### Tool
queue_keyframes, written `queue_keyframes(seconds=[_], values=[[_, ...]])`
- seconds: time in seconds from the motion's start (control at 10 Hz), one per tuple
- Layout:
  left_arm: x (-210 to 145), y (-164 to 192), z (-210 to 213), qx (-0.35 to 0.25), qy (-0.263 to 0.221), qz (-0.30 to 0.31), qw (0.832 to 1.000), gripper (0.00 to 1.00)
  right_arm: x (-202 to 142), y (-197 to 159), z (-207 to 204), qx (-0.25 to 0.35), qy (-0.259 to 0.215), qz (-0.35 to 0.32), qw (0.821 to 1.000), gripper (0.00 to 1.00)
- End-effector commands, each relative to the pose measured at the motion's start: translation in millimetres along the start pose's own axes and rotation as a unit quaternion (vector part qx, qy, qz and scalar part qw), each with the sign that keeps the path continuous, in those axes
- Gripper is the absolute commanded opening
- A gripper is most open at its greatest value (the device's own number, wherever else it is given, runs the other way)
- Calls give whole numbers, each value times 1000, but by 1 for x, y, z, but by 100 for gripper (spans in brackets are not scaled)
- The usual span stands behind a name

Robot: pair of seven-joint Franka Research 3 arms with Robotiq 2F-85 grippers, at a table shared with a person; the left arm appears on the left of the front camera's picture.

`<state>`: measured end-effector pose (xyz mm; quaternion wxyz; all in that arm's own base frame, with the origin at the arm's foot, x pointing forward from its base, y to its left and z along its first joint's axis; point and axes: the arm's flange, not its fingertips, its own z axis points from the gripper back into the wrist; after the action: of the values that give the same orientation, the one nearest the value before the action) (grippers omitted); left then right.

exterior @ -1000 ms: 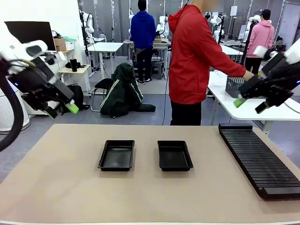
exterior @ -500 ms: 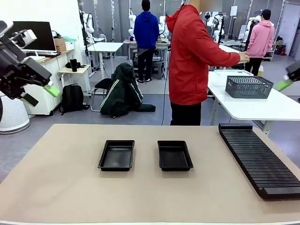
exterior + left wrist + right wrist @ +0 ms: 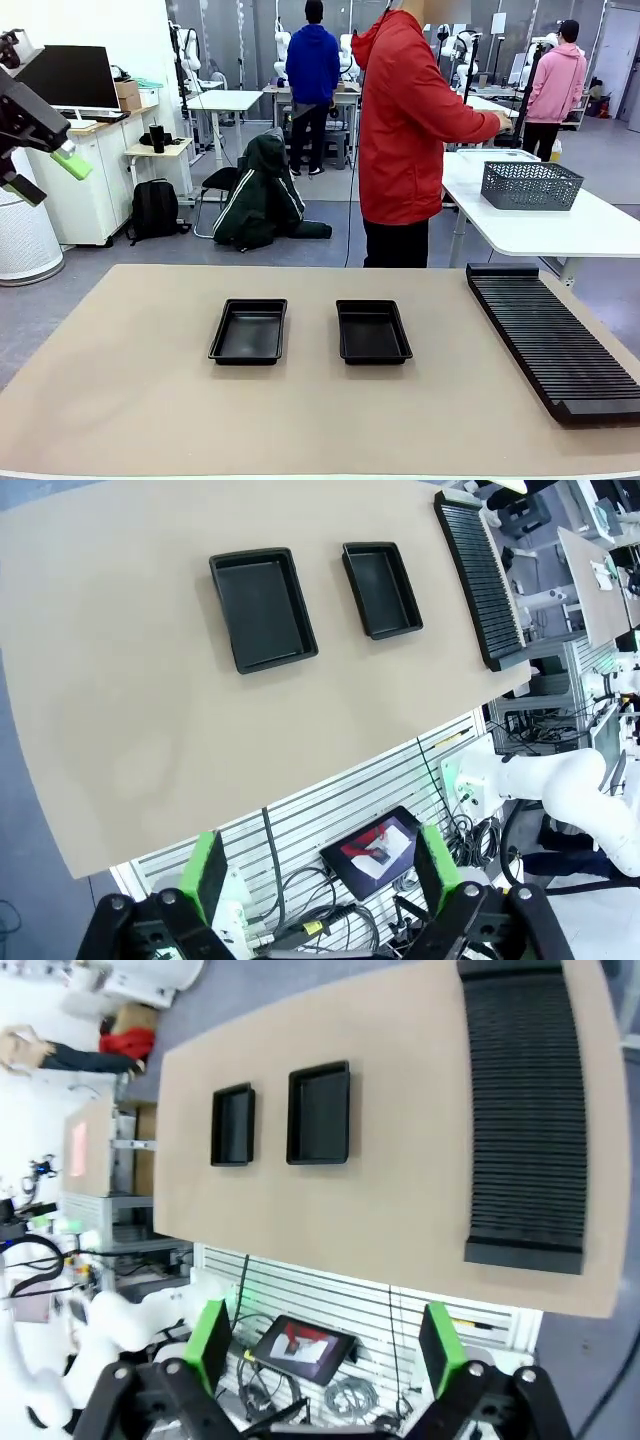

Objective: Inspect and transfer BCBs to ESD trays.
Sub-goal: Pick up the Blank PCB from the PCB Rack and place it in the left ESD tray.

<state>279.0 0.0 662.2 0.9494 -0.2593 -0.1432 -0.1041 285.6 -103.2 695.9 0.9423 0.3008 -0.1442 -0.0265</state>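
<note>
Front: the left pincer (image 3: 45, 177) has swung up and out to the side, away from the desk (image 3: 130, 400). The two trays (image 3: 249, 331) sit side by side mid-desk, empty.
Left wrist: it gapes wide and holds nothing, high over the trays.
Right wrist: the right pincer (image 3: 324, 1348) is likewise wide open and empty, well above.
I'd say the transfer hasn't begun.

On the counter (image 3: 300, 430), the left ESD tray (image 3: 248, 331) and the right ESD tray (image 3: 373, 331) lie side by side, apart, near the middle; the slotted rack (image 3: 553, 340) lies along its right edge. A person (image 3: 410, 130) stands behind the far edge, with a mesh basket (image 3: 531, 185) on a table (image 3: 590, 232) farther right.
</note>
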Motion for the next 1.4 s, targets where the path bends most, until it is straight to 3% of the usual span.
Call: queue_keyframes(seconds=[0.0,0.3,0.7,1.3], values=[[2,4,8,-17,-18,11,1000,100,7,13,20,9,-1,46,999,100],[2,8,12,-46,-40,0,998,100,20,37,39,6,-5,82,997,100],[6,3,15,-42,-42,5,998,100,30,35,44,-2,-4,71,997,100],[-6,-5,40,7,-66,41,997,100,30,34,40,-10,-8,66,998,100]])
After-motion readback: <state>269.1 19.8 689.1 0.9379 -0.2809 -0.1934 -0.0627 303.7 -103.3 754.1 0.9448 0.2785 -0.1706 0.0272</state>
